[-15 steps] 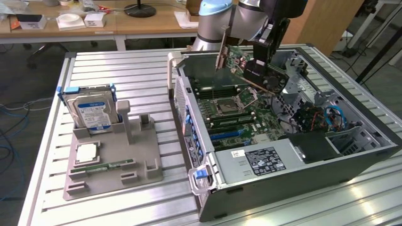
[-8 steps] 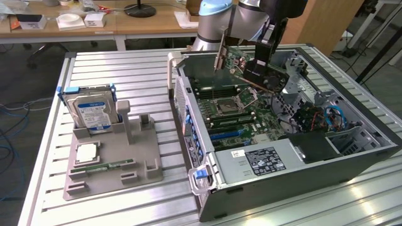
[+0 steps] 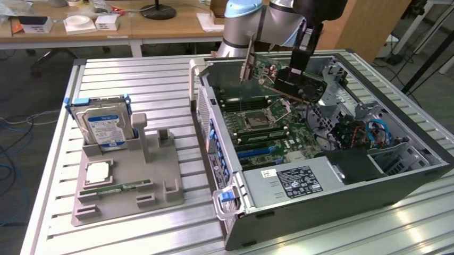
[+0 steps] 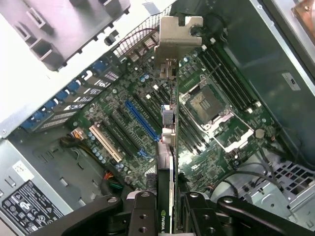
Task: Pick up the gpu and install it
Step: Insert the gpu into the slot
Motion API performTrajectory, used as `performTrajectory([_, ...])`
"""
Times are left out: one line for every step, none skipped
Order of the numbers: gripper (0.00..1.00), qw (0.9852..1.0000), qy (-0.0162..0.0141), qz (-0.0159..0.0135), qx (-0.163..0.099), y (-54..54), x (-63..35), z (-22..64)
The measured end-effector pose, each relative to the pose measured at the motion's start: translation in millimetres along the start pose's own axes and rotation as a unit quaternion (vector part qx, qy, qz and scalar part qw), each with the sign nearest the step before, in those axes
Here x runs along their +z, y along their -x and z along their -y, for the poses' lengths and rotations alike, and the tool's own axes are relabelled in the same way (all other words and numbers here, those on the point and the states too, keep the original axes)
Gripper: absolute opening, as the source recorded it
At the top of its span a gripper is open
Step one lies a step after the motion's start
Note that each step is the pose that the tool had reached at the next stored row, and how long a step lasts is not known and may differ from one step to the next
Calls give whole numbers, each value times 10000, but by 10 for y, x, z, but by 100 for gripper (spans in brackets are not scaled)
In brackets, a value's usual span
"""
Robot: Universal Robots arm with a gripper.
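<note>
Gripper [image 4: 166, 204] clamped on 1 long edge of the gpu [image 4: 168, 147], seen edge-on in the wrist view with silver bracket [image 4: 177, 37] at the far end. Held tilted above the motherboard [image 3: 273, 141], inside the open computer case [image 3: 397, 178], in the exterior view.

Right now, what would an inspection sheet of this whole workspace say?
Surface: slotted metal table.
Job's things: gpu held over the motherboard inside the open computer case, not seated.
Clutter: grey holder tray with hard drive, processor chip and memory stick.
Grippers: gripper with jaws shut on the gpu.
Cables: blue cables inside the case; loose cables on the floor at the exterior view's left.
Surroundings: wooden desks with white boxes behind.
</note>
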State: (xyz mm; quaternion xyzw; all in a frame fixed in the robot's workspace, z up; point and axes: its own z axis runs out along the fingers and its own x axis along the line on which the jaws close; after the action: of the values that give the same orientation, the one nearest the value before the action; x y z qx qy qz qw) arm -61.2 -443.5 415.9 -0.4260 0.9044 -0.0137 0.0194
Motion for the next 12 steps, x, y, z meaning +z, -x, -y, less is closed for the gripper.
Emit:
performTrajectory([26,10000,2,3,-75,0,0,0])
performTrajectory([26,9999,4,6,-154,0,0,0])
performTrajectory([26,9997,5,10,-238,0,0,0])
performTrajectory([26,9995,8,14,-328,0,0,0])
performTrajectory([26,9991,10,18,-418,0,0,0])
performTrajectory([26,9987,12,21,-508,0,0,0])
performTrajectory([26,9982,14,25,-597,0,0,0])
performTrajectory([26,9976,16,29,-694,0,0,0])
performTrajectory([26,9969,18,33,-784,0,1,0])
performTrajectory([26,9962,20,37,-874,0,1,0])
performTrajectory([26,9953,22,40,-963,0,1,0])
performTrajectory([26,9944,24,44,-1053,0,1,0])
